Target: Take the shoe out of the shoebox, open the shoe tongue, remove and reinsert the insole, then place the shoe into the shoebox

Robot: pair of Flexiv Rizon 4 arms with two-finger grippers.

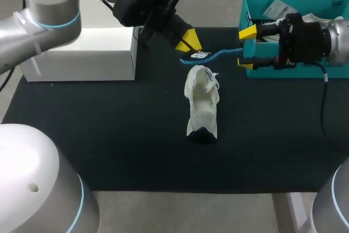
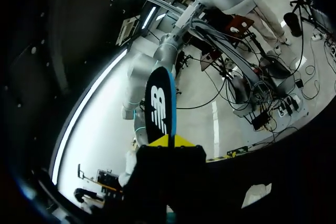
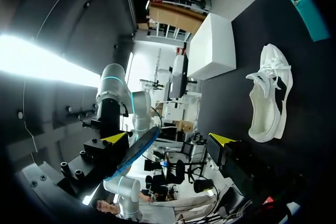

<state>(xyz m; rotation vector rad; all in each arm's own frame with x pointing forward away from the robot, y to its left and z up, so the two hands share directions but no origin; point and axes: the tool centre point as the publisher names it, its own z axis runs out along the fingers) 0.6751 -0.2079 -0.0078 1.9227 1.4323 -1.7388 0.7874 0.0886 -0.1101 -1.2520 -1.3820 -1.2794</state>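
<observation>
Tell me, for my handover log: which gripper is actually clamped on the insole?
The left gripper: its fingers pinch the insole at one end. The right gripper stands wide open at the other end.

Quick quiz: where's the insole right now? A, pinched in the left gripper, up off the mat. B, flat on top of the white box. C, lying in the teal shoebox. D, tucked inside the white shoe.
A: the insole sticks out from the shut tips of the left gripper, while the shoe lies apart on the black mat and the right gripper is open near the insole's far end.
</observation>
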